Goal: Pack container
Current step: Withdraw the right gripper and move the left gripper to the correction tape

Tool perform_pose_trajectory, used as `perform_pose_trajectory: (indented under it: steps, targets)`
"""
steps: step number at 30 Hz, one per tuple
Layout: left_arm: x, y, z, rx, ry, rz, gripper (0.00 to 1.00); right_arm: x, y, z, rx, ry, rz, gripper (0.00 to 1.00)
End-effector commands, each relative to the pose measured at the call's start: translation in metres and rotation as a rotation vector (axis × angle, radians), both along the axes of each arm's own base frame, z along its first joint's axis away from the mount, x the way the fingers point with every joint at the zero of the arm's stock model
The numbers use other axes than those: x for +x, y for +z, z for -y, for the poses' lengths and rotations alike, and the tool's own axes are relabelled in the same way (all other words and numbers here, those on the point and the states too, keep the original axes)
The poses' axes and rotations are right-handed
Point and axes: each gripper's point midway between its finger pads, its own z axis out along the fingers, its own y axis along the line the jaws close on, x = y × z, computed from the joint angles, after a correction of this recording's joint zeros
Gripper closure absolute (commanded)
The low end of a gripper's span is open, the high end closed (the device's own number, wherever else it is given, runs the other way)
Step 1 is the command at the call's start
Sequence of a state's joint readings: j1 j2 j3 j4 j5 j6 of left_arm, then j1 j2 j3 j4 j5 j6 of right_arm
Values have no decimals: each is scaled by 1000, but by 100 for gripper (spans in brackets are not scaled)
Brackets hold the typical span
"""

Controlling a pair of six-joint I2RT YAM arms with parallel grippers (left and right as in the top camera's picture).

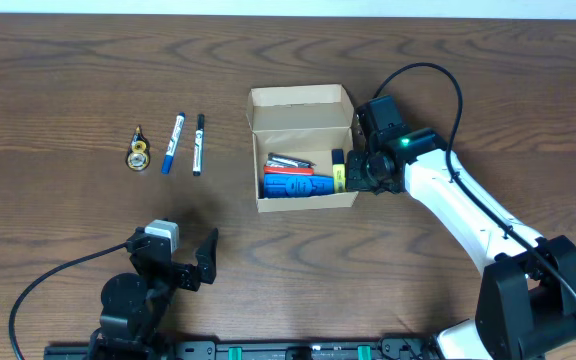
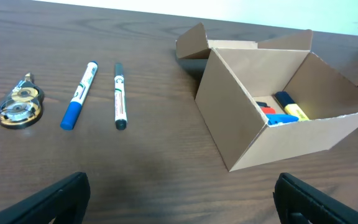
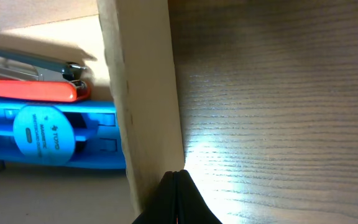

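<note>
Right gripper (image 3: 178, 198), nearest the lens: fingertips pressed together with nothing between them, at the outer face of the container's (image 3: 142, 93) right wall. The container stands mid-table, flap lid open, with a blue tool (image 3: 48, 137) inside. Left gripper (image 2: 179, 208): fingers spread wide, empty, well apart from the container. A blue marker (image 1: 173, 143) and a black marker (image 1: 199, 145) lie on the left side.

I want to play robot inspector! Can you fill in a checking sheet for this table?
Surface: brown wooden table.
Job's things: container, lid open; blue tool, red-handled tool, yellow highlighter inside.
Clutter: tape dispenser, blue marker, dark marker, lying left of the container.
Grippers: left gripper open, near the table's front edge; right gripper shut, beside the container's right wall.
Cables: black cable at each arm.
Surroundings: nothing seen.
</note>
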State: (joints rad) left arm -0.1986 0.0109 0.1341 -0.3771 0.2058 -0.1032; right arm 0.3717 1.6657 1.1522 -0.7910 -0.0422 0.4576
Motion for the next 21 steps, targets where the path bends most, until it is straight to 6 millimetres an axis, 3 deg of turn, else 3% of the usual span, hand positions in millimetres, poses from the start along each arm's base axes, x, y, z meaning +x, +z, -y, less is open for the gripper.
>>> perform_pose_trajectory:
  steps: [1,6,11,18,21]
  targets:
    - [0,-9,1,15,-10,-10,5,1,0,1,-15,44,9,99]
    - [0,-9,1,15,-11,-10,5,16,36,20,-113,10,89,99]
    - [1,-6,1,13,-9,2,5,28,96,13,-76,65,221,99]
    - [1,17,5,-55,-16,46,5,10,143,1,16,192,331,99]
    - [-2,44,4,-60,-13,90,5,-4,156,5,10,234,351,99]
